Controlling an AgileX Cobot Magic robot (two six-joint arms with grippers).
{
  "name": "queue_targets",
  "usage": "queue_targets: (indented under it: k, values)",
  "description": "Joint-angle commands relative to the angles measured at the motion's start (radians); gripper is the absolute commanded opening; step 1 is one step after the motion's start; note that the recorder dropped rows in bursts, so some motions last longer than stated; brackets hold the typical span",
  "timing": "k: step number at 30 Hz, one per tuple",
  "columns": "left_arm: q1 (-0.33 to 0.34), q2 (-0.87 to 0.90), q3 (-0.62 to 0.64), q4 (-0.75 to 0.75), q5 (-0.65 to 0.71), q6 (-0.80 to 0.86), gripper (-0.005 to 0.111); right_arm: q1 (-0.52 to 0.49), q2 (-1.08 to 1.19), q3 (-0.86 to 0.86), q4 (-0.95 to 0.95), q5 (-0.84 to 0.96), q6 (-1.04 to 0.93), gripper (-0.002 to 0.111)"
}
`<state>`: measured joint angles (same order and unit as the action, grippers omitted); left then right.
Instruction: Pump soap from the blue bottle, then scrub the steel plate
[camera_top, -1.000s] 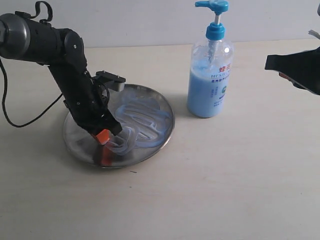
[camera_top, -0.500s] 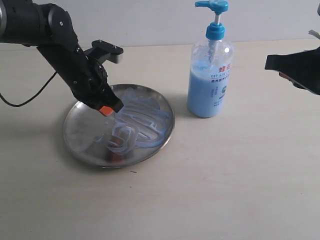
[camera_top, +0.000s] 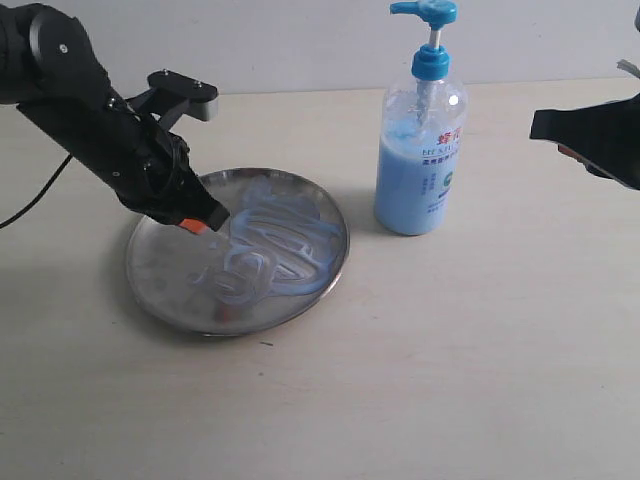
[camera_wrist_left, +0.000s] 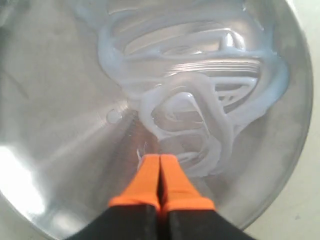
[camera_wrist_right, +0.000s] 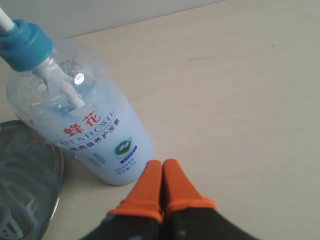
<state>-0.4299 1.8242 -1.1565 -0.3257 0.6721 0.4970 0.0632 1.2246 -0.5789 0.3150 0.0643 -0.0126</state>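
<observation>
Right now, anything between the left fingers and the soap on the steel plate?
Nothing visible. The left fingers, shut, are over the steel plate, with the soap smears right at their tips. The blue bottle stands off the plate, to the side.

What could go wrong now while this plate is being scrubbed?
Nothing holds the steel plate; the shut left tool, pressing off-centre, could slide or tip it.
The soap reaches close to the rim on the side of the blue bottle and might be swept onto the table.
</observation>
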Motion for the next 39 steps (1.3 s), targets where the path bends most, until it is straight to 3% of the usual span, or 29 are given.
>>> queue_targets:
  k: [1,15,39]
  values:
    - [0.002,-0.084,0.053,-0.060,-0.062,-0.007,0.000,-0.004,-0.002,0.004,0.000,-0.008,-0.003,0.000]
    - [0.002,-0.394,0.204,-0.192,-0.145,-0.003,0.000,-0.004,-0.002,0.004,-0.004,-0.006,-0.011,0.000]
    - [0.001,-0.468,0.241,-0.312,-0.131,-0.003,0.000,-0.004,-0.002,0.004,-0.004,-0.006,-0.011,0.000]
